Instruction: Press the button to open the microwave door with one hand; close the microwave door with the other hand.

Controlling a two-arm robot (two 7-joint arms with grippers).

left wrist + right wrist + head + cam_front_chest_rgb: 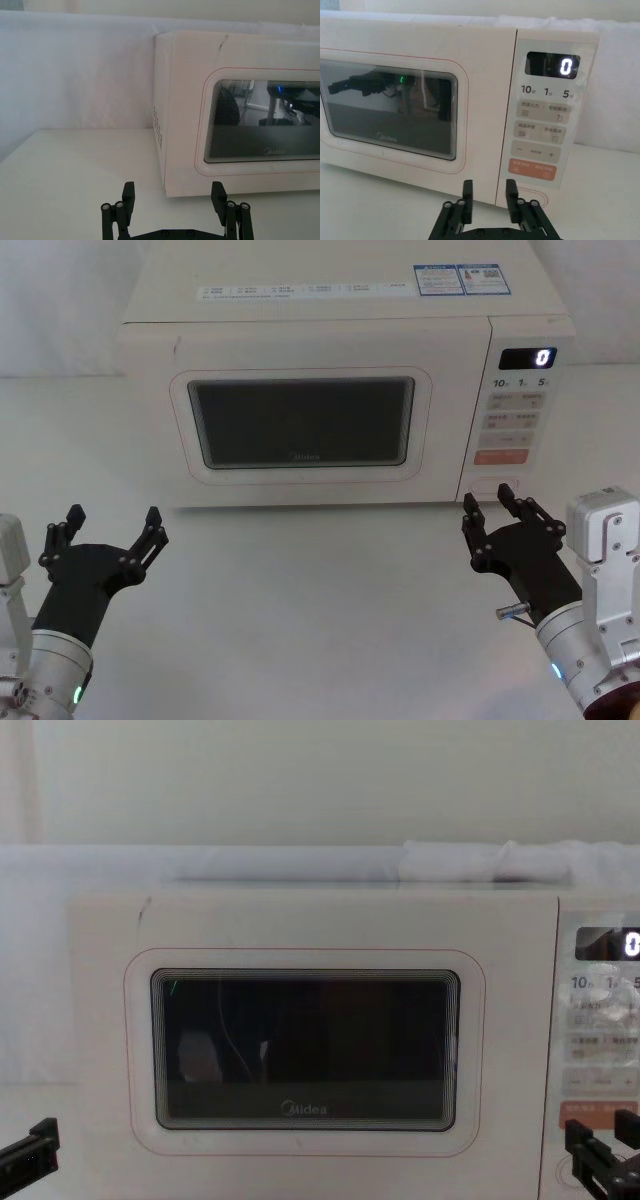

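Note:
The cream-white microwave [330, 300] stands at the back of the table with its door [300, 350] closed. On the control panel at the right, below the salmon-orange key [500, 457], sits the wide pill-shaped button [497, 487]. My right gripper [488, 500] hovers open just in front of that button without touching it. In the right wrist view one of the right gripper's [489, 187] fingers partly covers the button [538, 197]. My left gripper [113, 515] is open wide, low at the front left, short of the door's left corner [185, 165].
The black display [527, 357] reads 0. White table surface [300, 600] lies free between the two arms. A white cloth-draped wall [75, 75] runs behind and to the left of the microwave.

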